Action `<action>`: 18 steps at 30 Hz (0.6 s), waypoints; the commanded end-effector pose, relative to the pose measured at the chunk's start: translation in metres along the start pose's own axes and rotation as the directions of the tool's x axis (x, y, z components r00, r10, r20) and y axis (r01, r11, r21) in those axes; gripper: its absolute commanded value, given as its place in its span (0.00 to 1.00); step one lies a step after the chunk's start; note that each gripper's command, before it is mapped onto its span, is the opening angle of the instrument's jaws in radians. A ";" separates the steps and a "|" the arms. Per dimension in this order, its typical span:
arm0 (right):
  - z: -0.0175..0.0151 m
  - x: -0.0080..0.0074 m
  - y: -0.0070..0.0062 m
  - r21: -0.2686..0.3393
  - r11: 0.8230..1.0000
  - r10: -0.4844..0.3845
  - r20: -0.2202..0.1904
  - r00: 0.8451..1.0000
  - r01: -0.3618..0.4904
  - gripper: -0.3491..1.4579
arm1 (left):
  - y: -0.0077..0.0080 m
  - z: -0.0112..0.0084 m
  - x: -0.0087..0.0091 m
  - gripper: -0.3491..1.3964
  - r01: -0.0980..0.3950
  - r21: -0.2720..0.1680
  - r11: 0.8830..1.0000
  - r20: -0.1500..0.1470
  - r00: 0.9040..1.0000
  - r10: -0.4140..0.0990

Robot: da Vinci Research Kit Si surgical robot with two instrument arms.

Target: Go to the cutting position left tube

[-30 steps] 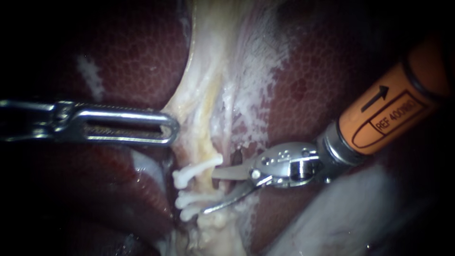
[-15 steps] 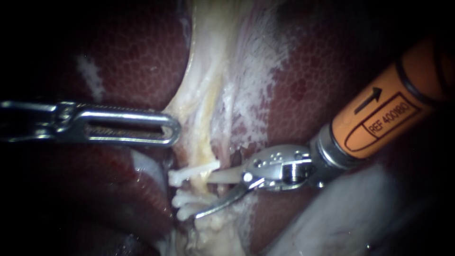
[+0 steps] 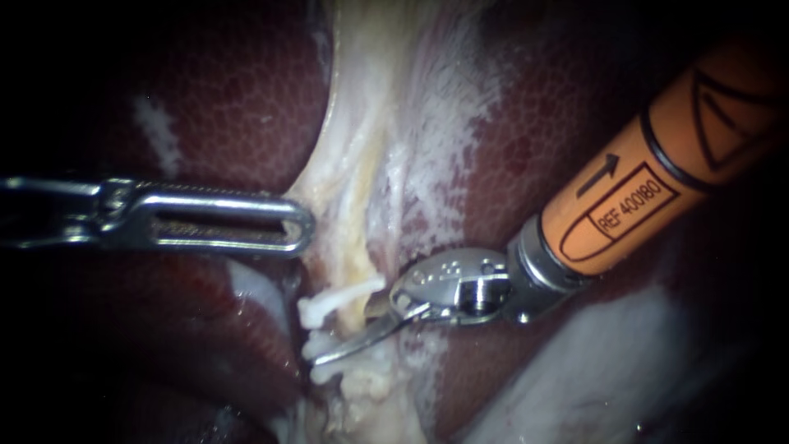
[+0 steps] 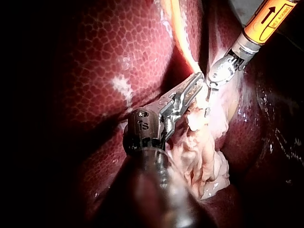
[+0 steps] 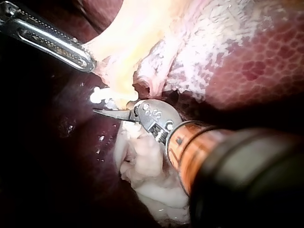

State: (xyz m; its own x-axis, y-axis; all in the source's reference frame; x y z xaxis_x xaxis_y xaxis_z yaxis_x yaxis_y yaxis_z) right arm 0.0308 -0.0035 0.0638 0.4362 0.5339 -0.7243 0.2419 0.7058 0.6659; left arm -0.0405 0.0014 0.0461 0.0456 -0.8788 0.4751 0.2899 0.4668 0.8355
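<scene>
The right instrument [image 3: 345, 329], blades parted, seemingly straddles the tube [image 3: 356, 288] at 7 o'clock; the left instrument [image 3: 298, 226] clenches pale tissue [image 3: 341, 177].

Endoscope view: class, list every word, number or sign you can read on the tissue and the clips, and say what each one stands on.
On the liver, pale tissue and white clips: none.
On the orange sleeve of the right instrument: printed marks, not transcribed here.
</scene>
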 end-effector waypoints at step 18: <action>0.0000 0.0000 0.0002 0.000 1.000 0.004 0.000 1.000 -0.004 0.29 | 0.0000 0.0001 0.0001 0.00 -0.001 -0.001 1.000 0.000 1.000 0.001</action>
State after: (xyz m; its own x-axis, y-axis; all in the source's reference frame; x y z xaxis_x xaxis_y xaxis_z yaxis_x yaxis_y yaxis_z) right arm 0.0308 -0.0034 0.0640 0.4372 0.5374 -0.7211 0.2395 0.7033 0.6693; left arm -0.0406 0.0013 0.0462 0.0456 -0.8784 0.4758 0.2905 0.4674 0.8350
